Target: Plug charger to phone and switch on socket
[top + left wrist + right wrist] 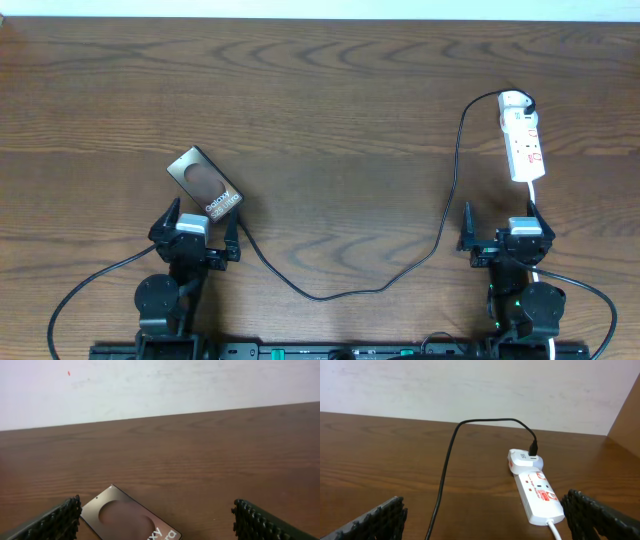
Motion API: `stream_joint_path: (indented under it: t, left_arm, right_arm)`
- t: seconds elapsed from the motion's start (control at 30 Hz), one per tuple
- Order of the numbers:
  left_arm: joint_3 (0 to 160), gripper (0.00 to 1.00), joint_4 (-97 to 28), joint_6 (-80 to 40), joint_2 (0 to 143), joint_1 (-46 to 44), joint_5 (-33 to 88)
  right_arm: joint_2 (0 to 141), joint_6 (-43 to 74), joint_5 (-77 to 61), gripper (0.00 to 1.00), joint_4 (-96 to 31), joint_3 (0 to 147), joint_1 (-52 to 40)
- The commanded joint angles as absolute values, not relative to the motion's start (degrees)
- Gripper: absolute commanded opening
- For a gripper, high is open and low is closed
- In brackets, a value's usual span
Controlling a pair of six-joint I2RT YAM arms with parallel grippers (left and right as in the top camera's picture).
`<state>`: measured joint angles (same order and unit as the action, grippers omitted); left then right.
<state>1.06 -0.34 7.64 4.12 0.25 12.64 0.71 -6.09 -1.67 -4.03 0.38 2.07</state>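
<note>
The phone [204, 182] lies flat and slanted on the wooden table, a dark slab with a brown oval and white lettering; in the left wrist view the phone [130, 519] sits between the fingers, nearer the left one. My left gripper [198, 232] [156, 510] is open just in front of it, holding nothing. The socket [521, 140] [537, 492], a white strip with red marks, lies at the far right. The charger [440, 240] [445, 485], a thin black cable, runs from a white adapter [525, 460] on the strip across to the left gripper; its tip is hidden. My right gripper [507, 228] [485, 510] is open and empty.
The strip's white cord [533, 195] [554, 529] trails toward the right arm. Black arm cables [80, 295] loop along the front edge. A pale wall [160, 385] rises behind the table's far edge.
</note>
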Motion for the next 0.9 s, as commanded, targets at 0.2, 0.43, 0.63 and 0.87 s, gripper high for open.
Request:
stream_joint_path:
  t: [0.2,0.43,0.63,0.87]
  left_arm:
    - [0.2,0.95,-2.7,9.4,4.3,0.1,15.0]
    - [0.2,0.95,-2.7,9.4,4.3,0.1,15.0]
    - [0.2,0.95,-2.7,9.4,2.6,0.0,15.0]
    - [0.2,0.95,-2.7,9.4,0.1,0.0,15.0]
  right_arm:
    - [0.3,-5.6,-1.4,0.99,-4.3,0.3,1.7]
    - [0.3,-5.6,-1.4,0.99,-4.3,0.3,1.7]
    - [0.3,-5.6,-1.4,0.99,-4.3,0.3,1.7]
    - [0.3,-5.6,-1.4,0.99,-4.3,0.3,1.7]
